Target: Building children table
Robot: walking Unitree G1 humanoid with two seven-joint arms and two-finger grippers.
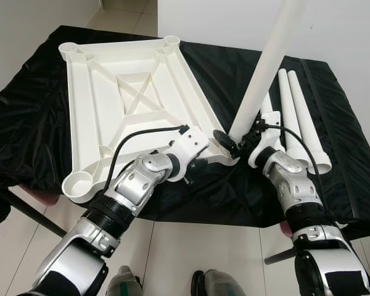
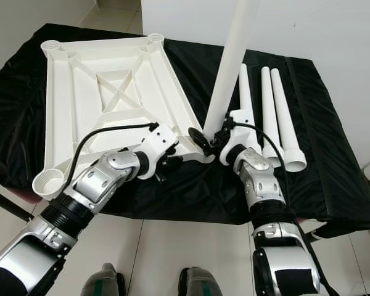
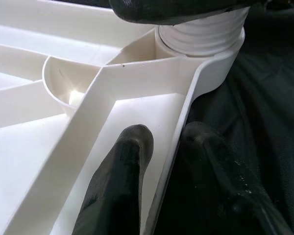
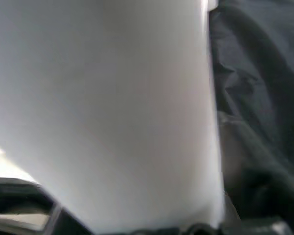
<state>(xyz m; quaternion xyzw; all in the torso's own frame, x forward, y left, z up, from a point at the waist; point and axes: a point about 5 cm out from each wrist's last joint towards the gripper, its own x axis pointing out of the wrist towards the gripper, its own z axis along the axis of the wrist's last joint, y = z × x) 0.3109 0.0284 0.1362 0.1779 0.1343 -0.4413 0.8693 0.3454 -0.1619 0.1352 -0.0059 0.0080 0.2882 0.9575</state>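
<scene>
Left eye view: left pincer (image 1: 205, 161) open astride tabletop (image 1: 128, 98) rim, right pincer (image 1: 237, 145) gripping upright leg (image 1: 268, 65).

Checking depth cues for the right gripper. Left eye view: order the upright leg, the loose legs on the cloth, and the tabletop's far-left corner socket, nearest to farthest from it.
1. upright leg: in the right gripper itself, at the tabletop's near-right corner.
2. loose legs: lying on the black cloth just right of the gripper.
3. far-left corner socket: diagonally across the tabletop, farthest.
</scene>
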